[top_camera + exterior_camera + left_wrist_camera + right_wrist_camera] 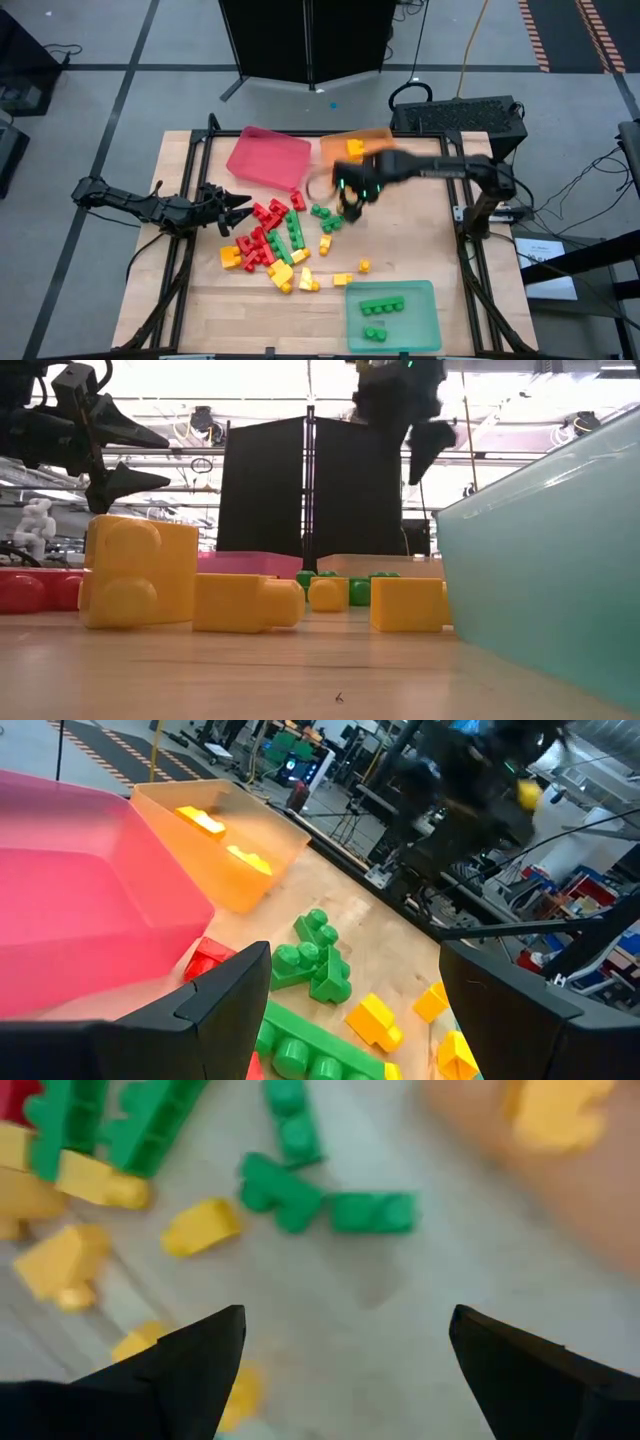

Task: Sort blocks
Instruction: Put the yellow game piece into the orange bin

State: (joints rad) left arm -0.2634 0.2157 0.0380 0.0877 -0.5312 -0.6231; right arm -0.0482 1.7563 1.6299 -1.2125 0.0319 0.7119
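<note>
Wooden table (420, 265) carries three trays: red tray (268, 156) and orange tray (345, 147) at the far edge, green tray (392, 315) at the near right. Loose blocks (275, 245) in red, yellow and green lie scattered mid-table between them. Right gripper (352, 203) hangs over the table just in front of the orange tray, fingers spread wide and holding nothing; its wrist view looks straight down between both fingers at green blocks (325, 1205) and yellow ones on bare wood. Left gripper (237, 209) is raised at the left edge of the pile, arm stretched in from the left, fingers parted wide and empty. Its wrist view shows what the overhead one hides: two yellow blocks (225, 838) lying inside the orange tray (215, 840). From above, two green blocks (383, 312) rest in the green tray. At table height, yellow blocks (140, 570) fill the foreground beside the green tray's wall (550, 560), with both grippers above them.
</note>
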